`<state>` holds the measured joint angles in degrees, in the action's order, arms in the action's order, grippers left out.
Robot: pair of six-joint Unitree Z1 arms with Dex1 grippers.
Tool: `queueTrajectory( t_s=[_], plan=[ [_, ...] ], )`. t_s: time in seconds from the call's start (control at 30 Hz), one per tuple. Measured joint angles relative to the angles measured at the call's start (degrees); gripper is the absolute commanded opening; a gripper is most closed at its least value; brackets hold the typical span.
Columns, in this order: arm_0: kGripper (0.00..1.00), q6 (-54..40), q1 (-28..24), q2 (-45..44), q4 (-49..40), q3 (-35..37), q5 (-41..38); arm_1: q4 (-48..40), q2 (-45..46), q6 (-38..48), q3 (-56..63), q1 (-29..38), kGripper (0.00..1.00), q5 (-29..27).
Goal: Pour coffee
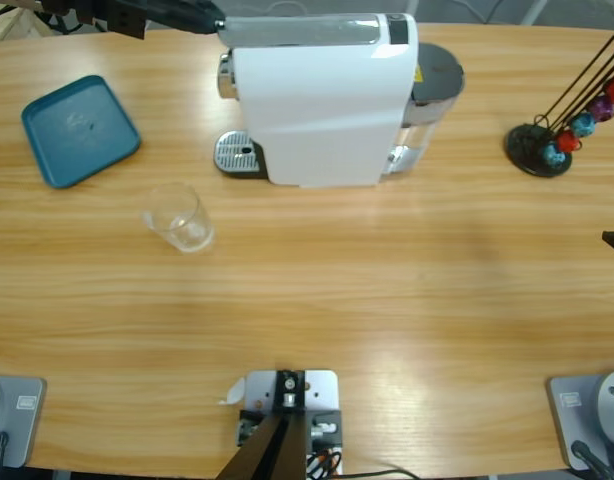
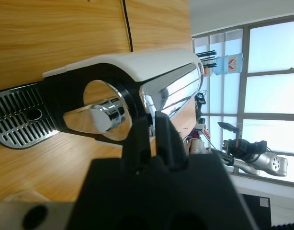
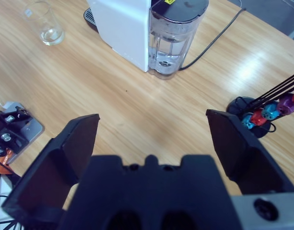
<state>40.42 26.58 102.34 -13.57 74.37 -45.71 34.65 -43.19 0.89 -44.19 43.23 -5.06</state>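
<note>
Clear round glass (image 1: pixel 179 217); glossy white machine (image 1: pixel 317 100)

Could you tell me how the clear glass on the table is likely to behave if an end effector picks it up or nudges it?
The glass is smooth and clear, so it may slip between hard jaws and could crack if squeezed hard. It looks nearly empty, with only a trace of liquid at the bottom, so it is probably light and would slide on the table. Standing upright and taller than wide, a high nudge might tip it.

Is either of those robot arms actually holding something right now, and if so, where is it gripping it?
Nothing is held. The right tool hangs wide open above the bare table. The left tool is shut, its tips at the coffee machine's chrome front, gripping nothing visible.
</note>
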Motion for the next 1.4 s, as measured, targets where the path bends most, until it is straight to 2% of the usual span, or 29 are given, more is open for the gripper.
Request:
queueTrajectory(
  t_s=[0.3,0.4,0.43,0.5,0.53,0.57,0.67,0.77,0.83,0.87,0.9,0.97,1.07,1.17,1.27,1.37,1.4],
  plan=[
    [0.000,2.8,0.4,-0.1,3.6,0.4,-1.5,0.0,0.0,0.0,0.0,0.0,1.000,-0.3],
    [0.000,4.9,2.9,-1.4,5.2,4.8,-2.0,0.9,-0.2,0.0,-0.2,0.0,1.000,-0.3],
    [0.033,5.5,3.7,-1.7,5.4,6.6,-2.1,1.3,-0.5,0.0,-0.4,0.0,1.000,-0.3],
    [0.756,6.3,4.0,-2.3,5.6,9.6,-2.2,1.6,-0.9,0.0,-0.5,0.0,1.000,-0.4],
    [0.944,6.6,4.0,-2.4,5.7,10.7,-2.2,1.7,-0.9,0.0,-0.5,0.0,1.000,-0.6],
    [0.973,6.6,4.2,-2.4,5.8,11.3,-2.2,1.7,-1.0,0.0,-0.5,0.0,1.000,-1.1],
    [0.996,4.7,4.8,-2.6,6.2,11.5,-2.2,1.9,-1.2,0.7,-0.7,0.1,1.000,-6.4],
    [0.998,-8.5,5.8,-6.0,7.0,11.3,-0.3,2.1,-2.6,4.4,-1.8,0.2,1.000,-18.7],
    [1.000,-20.0,6.9,-10.2,7.1,9.4,2.7,0.4,-3.8,5.9,-1.8,-0.5,0.954,-22.6],
    [1.000,-25.8,7.7,-12.6,6.5,7.5,4.9,-1.1,-4.7,6.8,-1.7,-1.5,0.904,-23.3],
    [1.000,-31.5,8.9,-14.9,4.5,5.5,7.8,-3.0,-6.1,7.9,-1.5,-3.1,0.896,-23.7],
    [1.000,-46.1,12.4,-19.8,-2.4,0.5,17.2,-8.0,-9.4,9.8,-0.5,-6.9,0.993,-24.0],
    [1.000,-58.8,16.3,-25.0,-10.6,-7.9,26.5,-17.5,-13.5,10.5,3.3,-12.6,1.000,-24.0],
    [1.000,-61.7,17.0,-28.6,-12.9,-15.3,28.7,-24.3,-16.1,10.5,8.0,-17.6,0.986,-24.0],
    [0.991,-62.2,17.0,-30.6,-13.1,-18.0,30.0,-28.8,-16.9,10.5,12.4,-19.8,0.849,-22.8],
    [0.991,-61.6,17.1,-30.8,-12.9,-19.3,34.4,-33.5,-17.0,10.0,15.4,-21.5,0.836,-20.4],
    [0.991,-60.9,17.0,-30.8,-12.5,-20.1,36.7,-35.2,-17.3,9.8,16.2,-21.9,0.769,-19.6]
  ],
)
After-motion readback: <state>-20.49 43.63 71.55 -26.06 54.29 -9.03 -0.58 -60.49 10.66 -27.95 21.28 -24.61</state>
